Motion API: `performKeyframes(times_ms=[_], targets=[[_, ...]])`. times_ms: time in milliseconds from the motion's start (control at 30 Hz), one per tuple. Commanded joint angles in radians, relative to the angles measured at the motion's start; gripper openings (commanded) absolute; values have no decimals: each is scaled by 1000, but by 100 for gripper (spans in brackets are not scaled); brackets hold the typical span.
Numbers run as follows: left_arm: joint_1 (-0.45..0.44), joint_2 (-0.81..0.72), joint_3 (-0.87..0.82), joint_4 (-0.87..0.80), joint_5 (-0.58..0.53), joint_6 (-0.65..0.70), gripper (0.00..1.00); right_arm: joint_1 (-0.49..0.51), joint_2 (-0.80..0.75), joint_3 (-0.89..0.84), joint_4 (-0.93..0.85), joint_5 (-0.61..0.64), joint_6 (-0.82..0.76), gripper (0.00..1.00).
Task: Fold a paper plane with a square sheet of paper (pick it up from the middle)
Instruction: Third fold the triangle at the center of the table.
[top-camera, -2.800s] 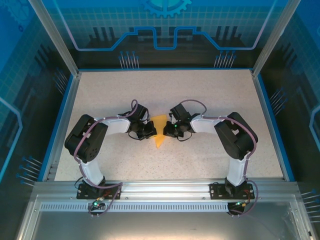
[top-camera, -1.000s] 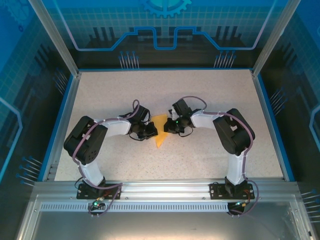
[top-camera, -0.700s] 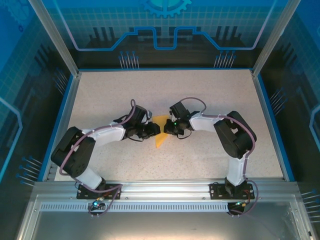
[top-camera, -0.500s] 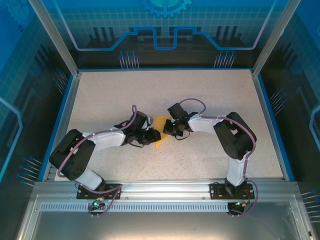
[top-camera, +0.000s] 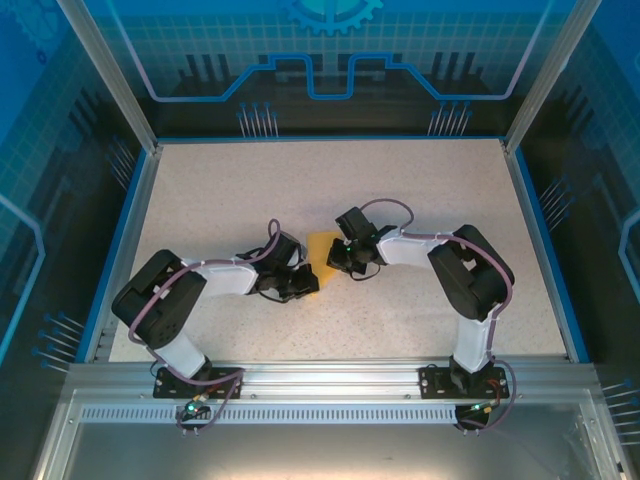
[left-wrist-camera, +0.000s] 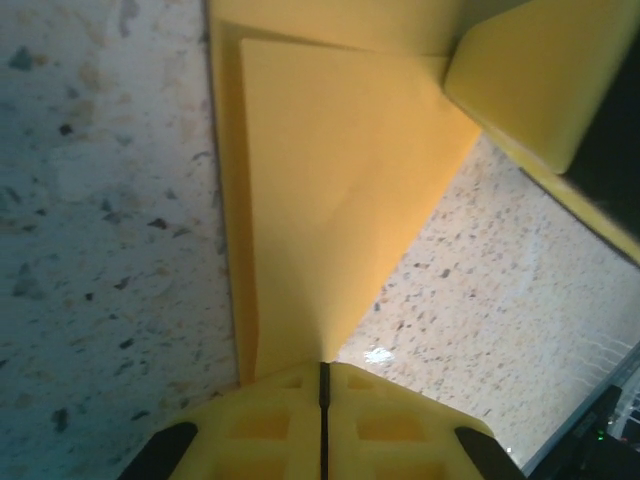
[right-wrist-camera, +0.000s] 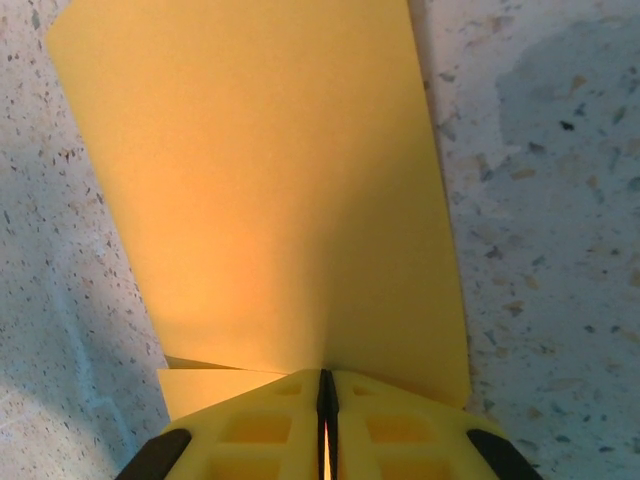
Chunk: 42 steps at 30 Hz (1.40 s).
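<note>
Top external: paper (top-camera: 320, 245) lying largely hidden under left gripper (left-wrist-camera: 323, 372) and right gripper (right-wrist-camera: 325, 385), both closed, apparently pinching its edges on speckled table (top-camera: 400, 190).

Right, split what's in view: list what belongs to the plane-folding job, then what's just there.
Job:
- folded orange-yellow paper
- left gripper, shut on the paper's narrow end
- right gripper, shut on its wide flap

Just there:
- speckled table
- blue border around the table
- aluminium rail carrying the arm bases
</note>
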Motion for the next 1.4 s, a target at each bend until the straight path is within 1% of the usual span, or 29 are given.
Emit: performKeyframes(times_ms=[0,133,233,367,567,800,867,1067,1367], targets=[[-9,19,3,-61,-43,3,6,7,-53,-5,27,-44,-62,12],[-8,37,-1,-64,-47,0,2,23,-123,-16,64,-103,-128,12],[-8,51,0,-61,-50,-3,0,46,-135,-33,36,-102,-97,11],[-8,54,-4,-52,-52,-10,0,70,-122,-86,64,-106,-31,9],[-9,51,-23,-34,-52,-24,0,88,-95,-105,55,-97,6,6],[-8,44,-32,-25,-50,-33,0,89,-47,-105,68,-161,12,6],[-9,42,-36,-21,-50,-38,0,90,-32,-106,65,-163,15,6],[-8,31,-47,-17,-47,-49,0,70,8,-108,85,-161,15,5],[-9,18,-74,-52,-43,-29,0,1,22,-87,68,-146,-67,5]])
